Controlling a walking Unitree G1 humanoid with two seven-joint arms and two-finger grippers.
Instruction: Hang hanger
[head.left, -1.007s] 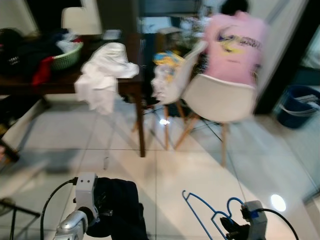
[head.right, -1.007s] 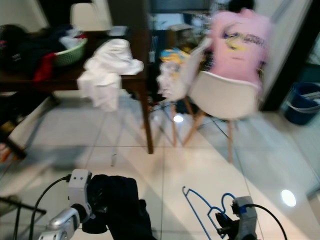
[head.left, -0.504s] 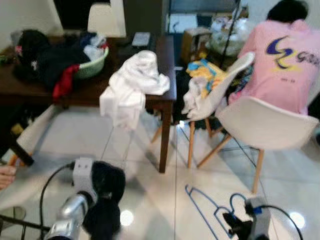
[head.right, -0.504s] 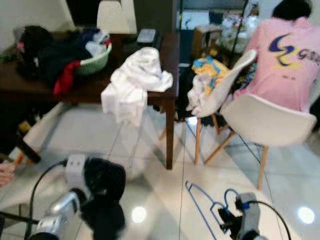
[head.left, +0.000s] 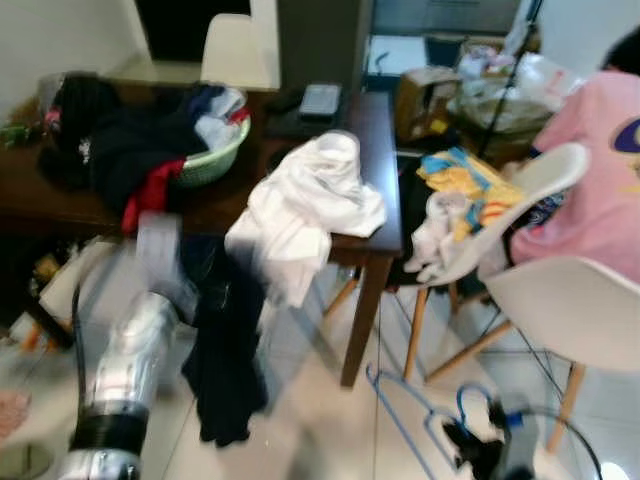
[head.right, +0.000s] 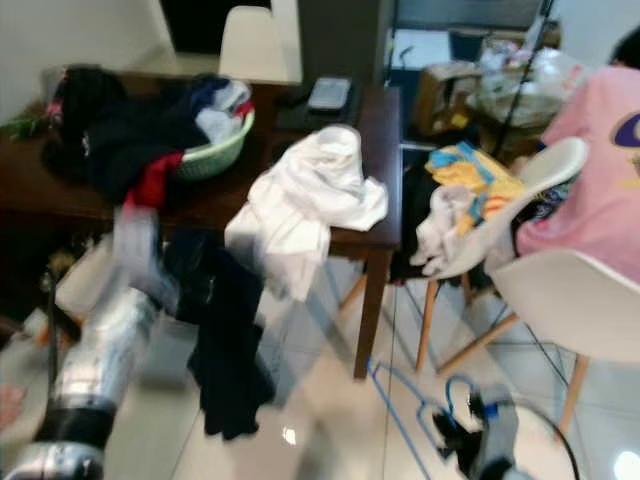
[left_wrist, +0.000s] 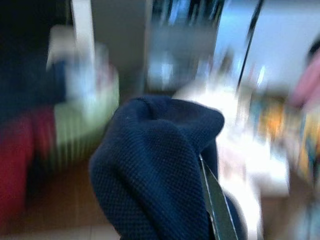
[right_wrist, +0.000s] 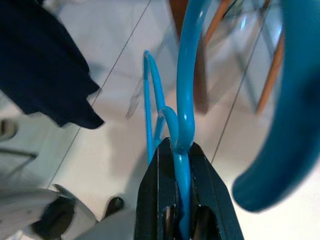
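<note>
Plainly, the dark garment (head.left: 225, 370) dangling from the raised left gripper (head.left: 160, 245) hangs near the table (head.left: 375, 175) edge and could brush or catch the white cloth (head.left: 300, 215) draped there, though blur hides how firmly the fingers pinch the fabric. Further right, the right gripper (right_wrist: 182, 197) is held well above the floor, fingers closed tight on the blue hanger (right_wrist: 182, 100), whose long frame is well clear of the chair (head.left: 470, 260) legs beyond it.

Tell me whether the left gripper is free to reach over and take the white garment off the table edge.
Probably not as things stand. The left gripper is already shut on a dark garment, which hangs between it and the white garment draped over the table.
</note>
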